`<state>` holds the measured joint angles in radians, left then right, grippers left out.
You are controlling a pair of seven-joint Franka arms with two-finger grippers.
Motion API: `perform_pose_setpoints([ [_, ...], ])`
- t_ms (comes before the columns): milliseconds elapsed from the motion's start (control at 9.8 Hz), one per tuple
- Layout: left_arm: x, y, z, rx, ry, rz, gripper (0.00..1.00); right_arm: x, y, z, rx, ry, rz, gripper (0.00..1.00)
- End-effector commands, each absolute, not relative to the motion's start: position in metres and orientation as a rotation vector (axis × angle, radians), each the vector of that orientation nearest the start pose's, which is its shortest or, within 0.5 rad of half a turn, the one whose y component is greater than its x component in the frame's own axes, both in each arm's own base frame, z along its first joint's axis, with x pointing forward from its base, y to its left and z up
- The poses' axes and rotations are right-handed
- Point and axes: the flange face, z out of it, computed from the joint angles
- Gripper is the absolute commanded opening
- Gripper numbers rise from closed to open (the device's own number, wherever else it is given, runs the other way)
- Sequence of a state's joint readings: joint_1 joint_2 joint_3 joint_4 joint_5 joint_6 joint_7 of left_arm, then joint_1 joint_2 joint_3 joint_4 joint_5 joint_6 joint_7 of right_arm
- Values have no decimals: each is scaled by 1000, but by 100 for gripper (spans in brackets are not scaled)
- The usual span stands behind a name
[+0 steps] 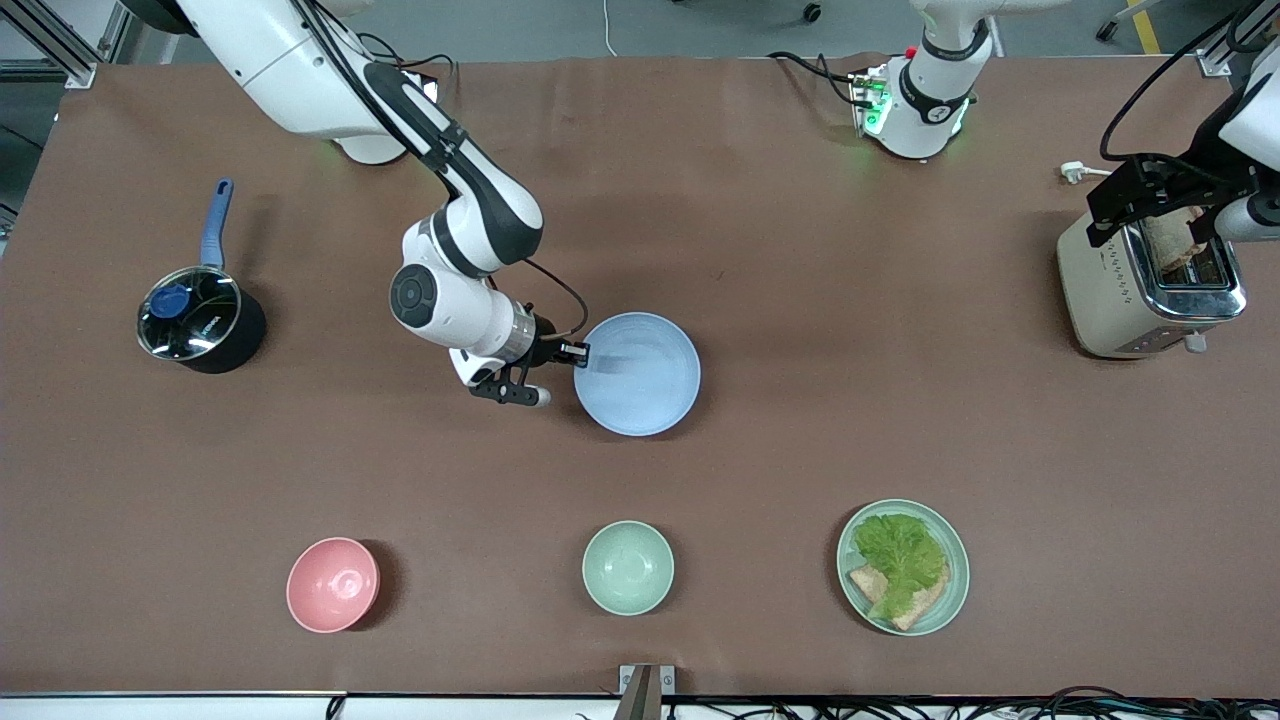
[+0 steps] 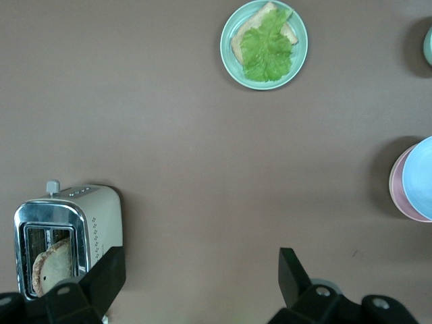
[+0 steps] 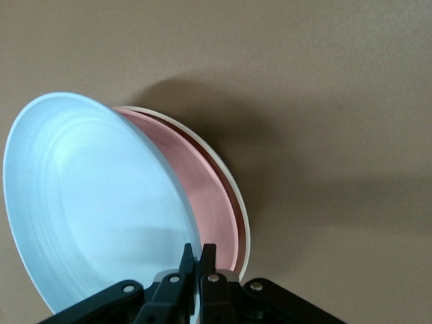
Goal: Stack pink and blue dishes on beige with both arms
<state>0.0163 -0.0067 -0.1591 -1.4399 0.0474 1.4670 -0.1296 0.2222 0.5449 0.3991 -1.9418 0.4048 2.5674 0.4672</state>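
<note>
My right gripper (image 1: 578, 358) (image 3: 200, 251) is shut on the rim of the light blue plate (image 1: 640, 375) (image 3: 94, 209) at the table's middle. It holds that plate tilted, one edge raised, over the pale pink plate (image 3: 209, 196). The pink plate lies in the cream-beige plate (image 3: 237, 206), of which only a thin rim shows. In the front view the blue plate hides both. The left wrist view catches the edges of the blue plate (image 2: 420, 175) and the pink plate (image 2: 398, 192). My left gripper (image 1: 1150, 205) (image 2: 202, 270) waits open and empty, up over the toaster.
A toaster (image 1: 1150, 290) (image 2: 67, 233) with bread stands at the left arm's end. A lidded pot (image 1: 200, 320) sits at the right arm's end. Nearer the camera are a pink bowl (image 1: 333, 584), a mint bowl (image 1: 628, 567) and a mint plate (image 1: 955, 560) (image 2: 228, 47) with lettuce and bread.
</note>
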Motion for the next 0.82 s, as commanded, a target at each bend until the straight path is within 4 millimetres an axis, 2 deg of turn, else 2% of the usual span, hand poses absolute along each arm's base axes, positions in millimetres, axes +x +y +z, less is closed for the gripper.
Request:
perform_pose_setpoints([
  [0, 531, -77, 660, -3112, 39, 16, 100, 515, 353, 223, -2713, 326, 191, 4],
  [102, 531, -80, 660, -3116, 47, 17, 100, 515, 352, 222, -2718, 320, 189, 7],
  [204, 531, -82, 659, -3124, 51, 21, 100, 516, 351, 221, -2719, 321, 191, 21],
  [306, 531, -82, 658, -3123, 51, 26, 100, 516, 351, 220, -2720, 321, 193, 53],
  [408, 532, -82, 657, -3124, 51, 28, 100, 516, 350, 221, -2720, 324, 195, 81],
  [510, 534, -82, 656, -3126, 51, 31, 100, 520, 348, 228, -2717, 322, 180, 100],
  [612, 534, -82, 656, -3124, 51, 30, 100, 527, 342, 246, -2713, 321, 141, 100],
  [714, 534, -82, 656, -3126, 51, 31, 100, 540, 321, 271, -2715, 338, 90, 100],
])
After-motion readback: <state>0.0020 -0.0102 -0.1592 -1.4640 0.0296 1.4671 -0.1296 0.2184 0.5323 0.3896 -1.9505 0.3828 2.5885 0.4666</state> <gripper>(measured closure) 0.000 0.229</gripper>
